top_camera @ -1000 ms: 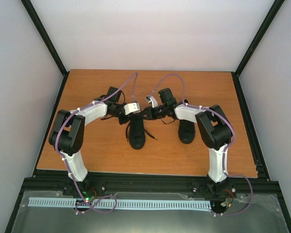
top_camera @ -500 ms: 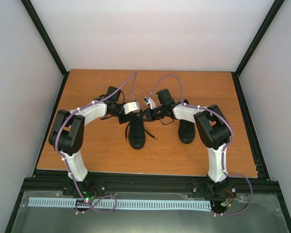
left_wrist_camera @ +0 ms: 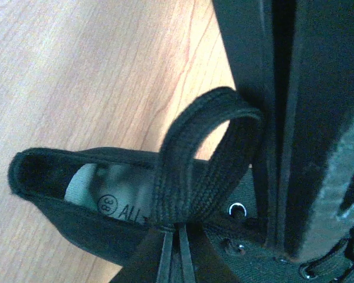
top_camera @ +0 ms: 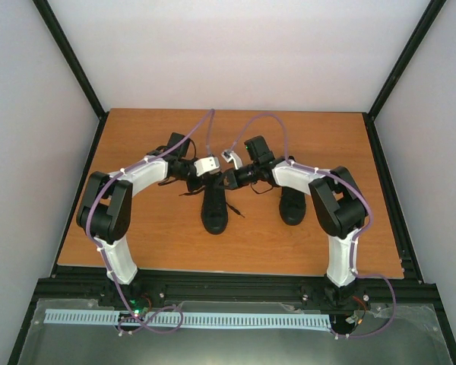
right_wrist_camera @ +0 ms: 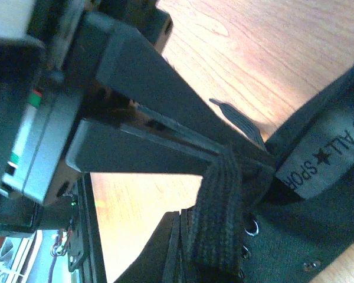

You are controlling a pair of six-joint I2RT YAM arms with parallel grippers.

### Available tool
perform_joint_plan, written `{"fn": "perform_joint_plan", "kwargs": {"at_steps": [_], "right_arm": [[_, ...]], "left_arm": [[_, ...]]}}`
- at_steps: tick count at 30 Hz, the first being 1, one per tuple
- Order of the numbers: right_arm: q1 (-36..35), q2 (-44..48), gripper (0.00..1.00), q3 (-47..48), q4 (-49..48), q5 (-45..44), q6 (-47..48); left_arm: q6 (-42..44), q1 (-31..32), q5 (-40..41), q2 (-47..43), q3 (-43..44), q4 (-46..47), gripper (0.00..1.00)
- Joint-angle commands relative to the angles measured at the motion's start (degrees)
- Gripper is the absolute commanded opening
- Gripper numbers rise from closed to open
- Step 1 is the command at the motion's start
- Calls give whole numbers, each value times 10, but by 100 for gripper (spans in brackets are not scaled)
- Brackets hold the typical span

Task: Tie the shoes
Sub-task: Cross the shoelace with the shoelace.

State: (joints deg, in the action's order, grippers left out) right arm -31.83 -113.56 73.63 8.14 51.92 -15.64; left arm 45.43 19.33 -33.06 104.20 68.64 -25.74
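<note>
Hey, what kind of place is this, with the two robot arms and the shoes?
Likely a robot lab test cell, not a home: plain white walls in black framing, a wooden table, two arms bolted to a metal rail.

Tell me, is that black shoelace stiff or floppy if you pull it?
Probably floppy: the shoelace curls into a soft loop without creasing. Likely very light, since it is a thin flat strip. Its ribbed weave should grip, not slip.

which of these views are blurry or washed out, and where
Top view: even light, sharp, though the black shoes lose detail. Left wrist view: table washed pale at upper left, lace loop sharp, jaws a dark blur. Right wrist view: lace crisp, jaws soft.
</note>
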Motion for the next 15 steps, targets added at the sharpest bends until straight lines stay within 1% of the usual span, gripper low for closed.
{"fn": "perform_joint_plan", "kwargs": {"at_steps": [1,3,4,9,12,13,15], "right_arm": [[-4,21,3,18,2,17,16],[-4,18,3,20,3,15,16],[-4,16,4,20,3,14,16],[4,34,18,7,6,-6,26],[19,55,32,-16,-2,-5,25],[23,61,35,-25,-5,-6,25],[32,74,37,-44,-11,-6,24]], "left_arm": [[11,-2,-22,0,17,-7,1],[15,-2,-26,-3,13,-9,1],[15,-2,-28,-5,11,-8,1],[3,-2,-22,-7,7,1,1],[2,-2,-21,-8,8,2,1],[1,-2,-21,-8,8,2,1],[2,-2,-21,-8,7,2,1]]}}
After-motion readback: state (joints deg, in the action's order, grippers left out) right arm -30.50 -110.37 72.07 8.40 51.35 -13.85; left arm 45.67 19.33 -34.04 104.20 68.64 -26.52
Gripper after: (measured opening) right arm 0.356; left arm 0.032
